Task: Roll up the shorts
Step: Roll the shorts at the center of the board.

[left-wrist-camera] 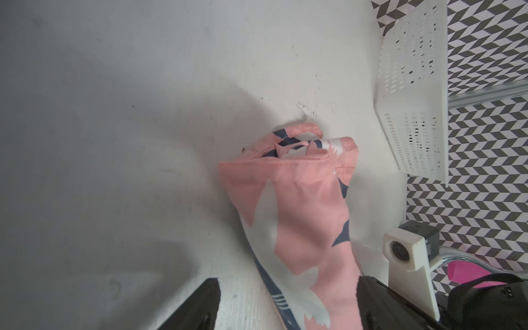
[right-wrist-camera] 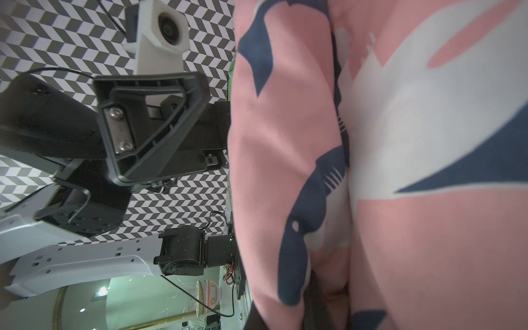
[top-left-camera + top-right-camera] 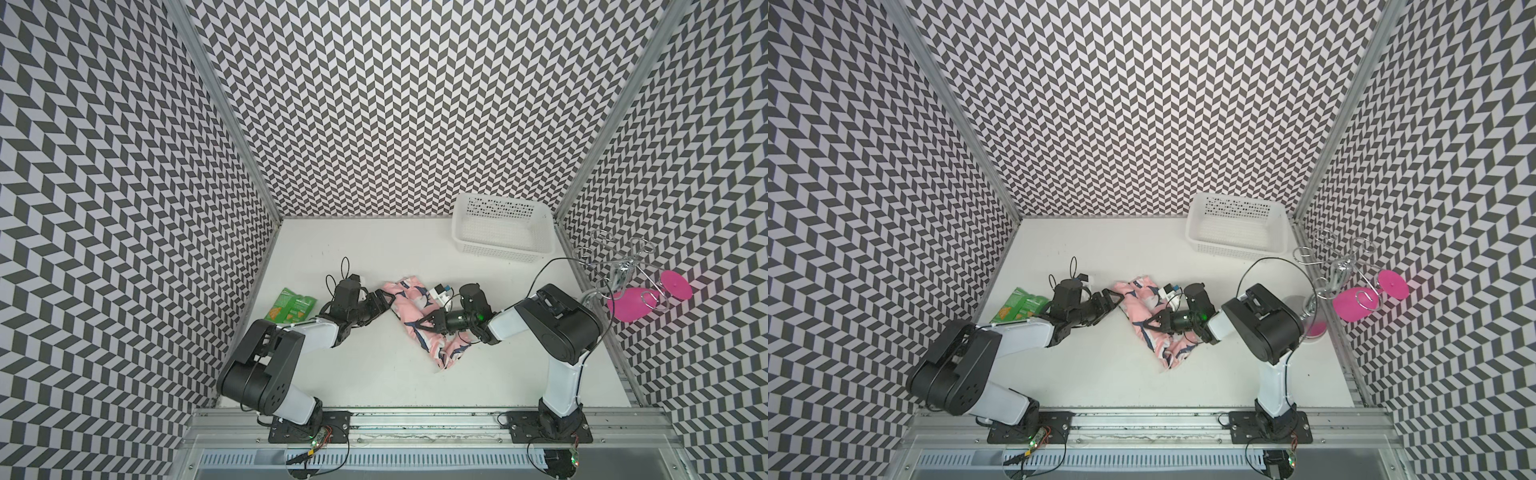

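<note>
Entry: the shorts (image 3: 409, 311), pink cloth printed with navy-and-white sharks. They lie on the bench (image 3: 374, 374) between my two end effectors as a long, loosely folded band, with a crumpled bend under and behind my right end effector. By my reading no tidy roll is formed yet. Handling, judged: light, thin and limp. The cloth will sag and fall open wherever it is unsupported, and it should slide easily on the smooth bench, so a roll needs one end pinned while the other is turned over. Hold points, judged: the hemmed leg end, seen in the left wrist view just ahead of my left fingers, offers a doubled edge to pinch. A grip through all layers would serve better than one on the top layer alone. Right end effector (image 3: 415, 327): jaws nearly together, pinching a fold near the middle of the band. In the right wrist view the cloth fills most of the frame and gathers in at my fingers. Left end effector (image 3: 387, 302): jaws wide, gripping nothing, set at the band's edge with cloth lying between the two fingers. Surroundings: green snack bag (image 3: 291, 306) behind my left end effector, apart from the cloth. White basket (image 3: 500, 249) well beyond my right end effector. Pink glass (image 3: 631, 305) on a wire rack (image 3: 615, 257), far behind my right end effector by the wall.
</note>
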